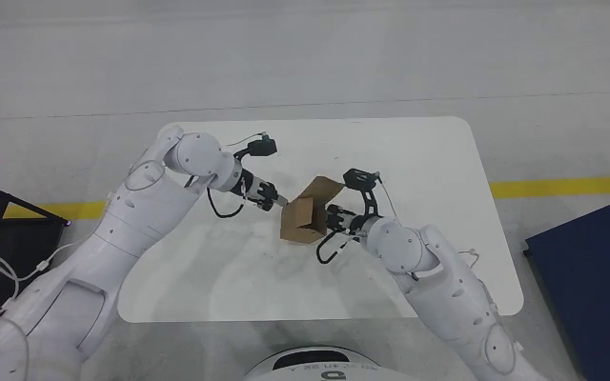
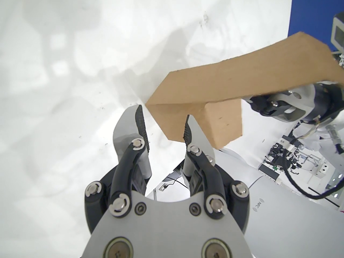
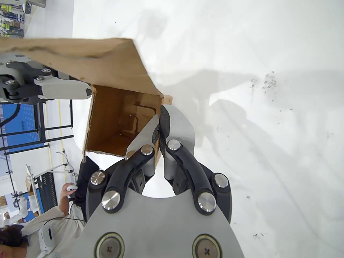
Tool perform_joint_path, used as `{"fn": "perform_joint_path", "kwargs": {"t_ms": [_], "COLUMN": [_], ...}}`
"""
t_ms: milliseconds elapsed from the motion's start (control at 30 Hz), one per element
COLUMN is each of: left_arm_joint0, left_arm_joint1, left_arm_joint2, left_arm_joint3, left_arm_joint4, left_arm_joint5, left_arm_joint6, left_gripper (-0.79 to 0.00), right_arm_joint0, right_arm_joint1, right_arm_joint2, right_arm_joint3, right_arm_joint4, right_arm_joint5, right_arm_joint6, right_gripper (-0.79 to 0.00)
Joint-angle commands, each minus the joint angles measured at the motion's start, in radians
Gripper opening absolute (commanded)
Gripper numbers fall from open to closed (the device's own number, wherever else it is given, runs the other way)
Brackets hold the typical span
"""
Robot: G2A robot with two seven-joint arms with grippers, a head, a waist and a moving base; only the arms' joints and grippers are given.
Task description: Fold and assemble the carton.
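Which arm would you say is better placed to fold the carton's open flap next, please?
Left, probably. The left gripper is open and free by the carton, close to its open flap. The right gripper is shut on a carton wall, steadying it.

A: We see matt brown cardboard in the carton, its cut edge rough.
B: And we see the table smooth, white, scuffed; the left gripper is brushed metal, its pads ribbed black.

a robotics lab: yellow floor tape, blue partitions, equipment benches.
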Motion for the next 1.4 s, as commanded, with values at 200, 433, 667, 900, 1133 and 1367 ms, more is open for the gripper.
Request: {"fn": "perform_joint_path", "kwargs": {"t_ms": [200, 433, 667, 900, 1133, 1367], "left_arm_joint0": [0.031, 0.027, -0.039, -0.15, -0.237, -0.293], "left_arm_joint1": [0.009, 0.01, -0.015, -0.081, -0.175, -0.265], "left_arm_joint2": [-0.039, -0.036, 0.022, 0.137, 0.263, 0.346], "left_arm_joint3": [-0.062, -0.072, -0.031, 0.053, 0.167, 0.322], "left_arm_joint4": [-0.041, -0.012, 0.059, 0.112, 0.099, 0.073], "left_arm_joint5": [-0.038, -0.029, -0.006, -0.057, -0.14, -0.165], "left_arm_joint6": [0.025, 0.025, 0.022, 0.075, 0.094, 0.092], "left_gripper": [-0.394, -0.394, -0.391, -0.4, -0.243, -0.228], "right_arm_joint0": [0.033, -0.011, -0.129, -0.176, -0.207, -0.233], "right_arm_joint1": [0.004, 0.005, 0.004, 0.005, 0.009, 0.014], "right_arm_joint2": [0.014, 0.082, 0.175, 0.204, 0.231, 0.254], "right_arm_joint3": [-0.012, -0.064, 0.014, 0.059, 0.068, 0.049], "right_arm_joint4": [-0.094, 0.023, 0.239, 0.311, 0.334, 0.341], "right_arm_joint5": [0.077, -0.021, -0.289, -0.428, -0.473, -0.484], "right_arm_joint6": [0.021, -0.061, -0.27, -0.339, -0.359, -0.362], "right_gripper": [-0.616, -0.413, -0.283, -0.252, -0.191, -0.194]}}
